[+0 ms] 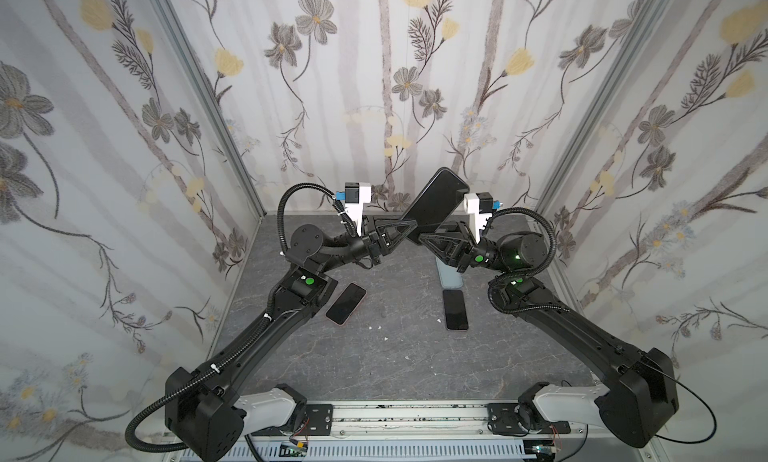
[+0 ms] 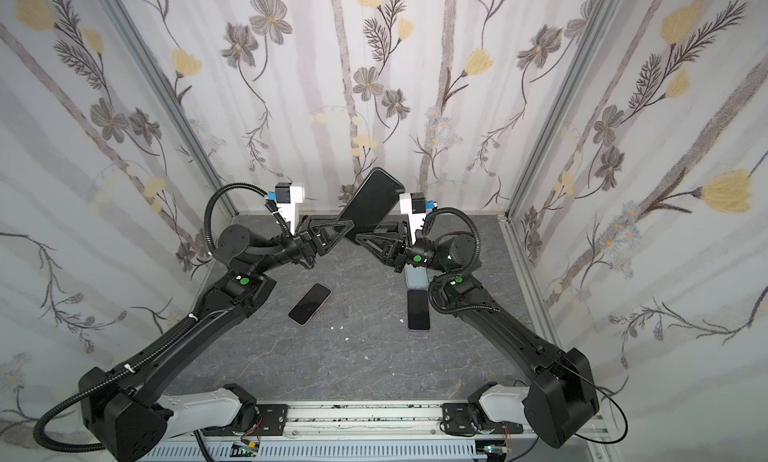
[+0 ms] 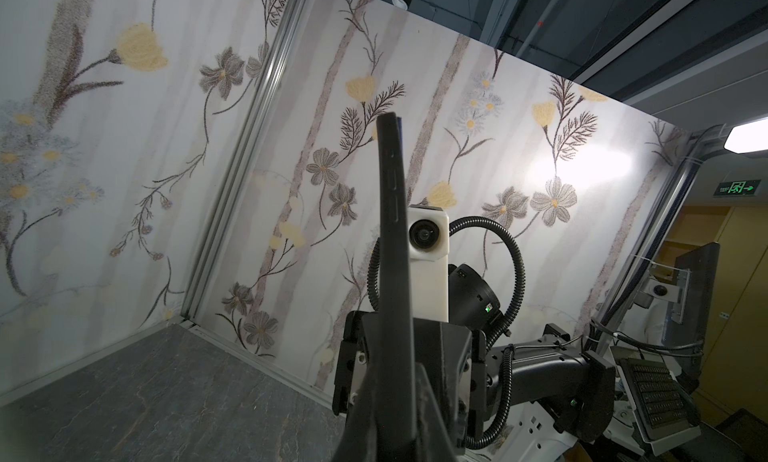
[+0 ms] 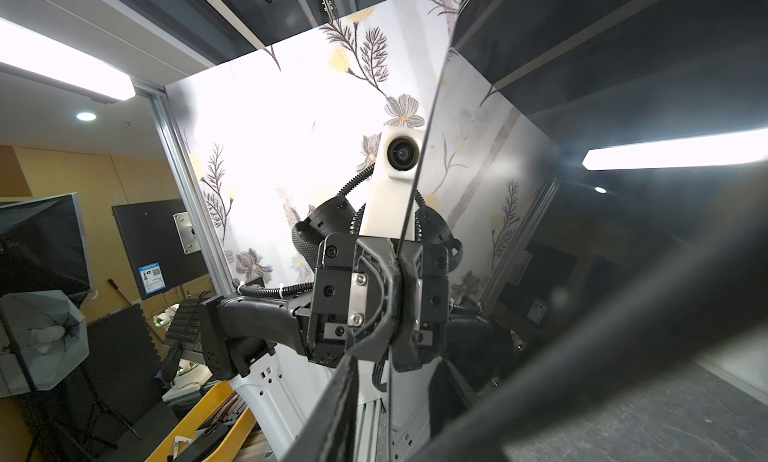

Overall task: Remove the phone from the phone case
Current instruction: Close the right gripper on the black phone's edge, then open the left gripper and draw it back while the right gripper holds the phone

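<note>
Up in the air, centre and toward the far wall: the black slab phone [image 1: 436, 204], tilted, apparently in its matte black case [image 3: 392, 231]. The left gripper [image 1: 409, 228] is pinched tight on its lower end. The right gripper [image 1: 423, 236] straddles the same end, jaws narrow, but I can't tell if it's biting. The risk is a pad slipping on glossy glass and everything dropping onto the grey stone-look tabletop [image 1: 395, 356]. Writing? A green exit sign [image 3: 737, 187] and a blue-and-white label on a black panel, with characters too small to read.

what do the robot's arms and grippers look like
The left arm and right arm have black shells, white base links, white camera mounts, ribbed black cables, green dots at joints. The left gripper and right gripper are black, triangular, openwork.
</note>
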Tool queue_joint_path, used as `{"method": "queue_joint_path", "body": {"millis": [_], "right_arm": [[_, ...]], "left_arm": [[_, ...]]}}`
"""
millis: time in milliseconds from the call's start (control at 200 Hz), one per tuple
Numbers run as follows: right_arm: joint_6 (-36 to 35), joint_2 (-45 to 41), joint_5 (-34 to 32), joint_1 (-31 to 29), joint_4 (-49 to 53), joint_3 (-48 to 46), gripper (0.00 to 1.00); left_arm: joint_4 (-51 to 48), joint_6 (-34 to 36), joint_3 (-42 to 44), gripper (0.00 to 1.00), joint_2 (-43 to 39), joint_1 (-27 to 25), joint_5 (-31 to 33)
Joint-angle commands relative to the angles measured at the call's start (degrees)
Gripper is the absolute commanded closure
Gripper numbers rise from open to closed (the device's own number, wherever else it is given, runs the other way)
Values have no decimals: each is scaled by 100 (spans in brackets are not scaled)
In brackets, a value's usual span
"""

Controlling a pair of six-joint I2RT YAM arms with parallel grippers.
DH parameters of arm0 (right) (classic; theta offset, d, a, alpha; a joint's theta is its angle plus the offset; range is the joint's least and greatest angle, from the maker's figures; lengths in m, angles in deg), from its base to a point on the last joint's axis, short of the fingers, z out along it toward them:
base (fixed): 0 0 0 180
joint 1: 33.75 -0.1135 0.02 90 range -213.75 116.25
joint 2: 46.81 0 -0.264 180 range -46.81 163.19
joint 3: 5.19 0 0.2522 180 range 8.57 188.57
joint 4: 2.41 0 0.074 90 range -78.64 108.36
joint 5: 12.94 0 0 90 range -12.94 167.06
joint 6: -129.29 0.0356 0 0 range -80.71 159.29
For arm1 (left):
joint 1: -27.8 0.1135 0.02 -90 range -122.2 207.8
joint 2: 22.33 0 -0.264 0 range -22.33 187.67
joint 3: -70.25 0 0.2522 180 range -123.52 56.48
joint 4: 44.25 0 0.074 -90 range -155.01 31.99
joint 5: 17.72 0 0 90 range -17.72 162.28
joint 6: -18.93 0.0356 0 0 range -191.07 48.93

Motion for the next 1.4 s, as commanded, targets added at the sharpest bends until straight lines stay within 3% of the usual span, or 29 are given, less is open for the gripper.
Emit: {"method": "queue_joint_path", "body": {"millis": [0, 330, 445, 510, 605, 670, 739, 904, 1014, 1124, 1254, 1394], "right_arm": [[127, 10, -11, -25, -16, 69, 72], [-28, -78, -73, -24, 172, 79, 90], [-217, -153, -148, -23, 383, 87, 100], [-340, -202, -194, -23, 518, 87, 100], [-557, -285, -265, -23, 779, 87, 100], [-779, -362, -327, -23, 1070, 108, 100], [-1217, -467, -445, -17, 1640, 200, 100], [-2757, -715, -1070, -25, 3722, 643, 100], [-3687, -767, -1666, -27, 5091, 1006, 100], [-4324, -795, -2300, -68, 6097, 1243, 100], [-4711, -961, -3035, -133, 6619, 1248, 100], [-5071, -1084, -3754, -293, 7002, 1257, 100]], "left_arm": [[375, 21, 4, 100, -4, -20, -196], [371, 71, 104, 100, -84, -22, -111], [369, 108, 111, 100, -78, -22, -109], [371, 108, 103, 100, -69, -22, -107], [372, 109, 85, 84, -54, -21, -123], [374, 129, 85, 61, -51, -12, -100], [369, 213, 117, 44, -98, 27, -17], [332, 501, 259, 31, -283, 291, 336], [82, 1173, 275, 30, -365, 407, 493], [-307, 2093, 208, 36, -449, 379, 853], [-525, 3142, 204, 44, -596, 206, 1511], [-827, 3907, 42, 47, -546, -38, 1700]]}}
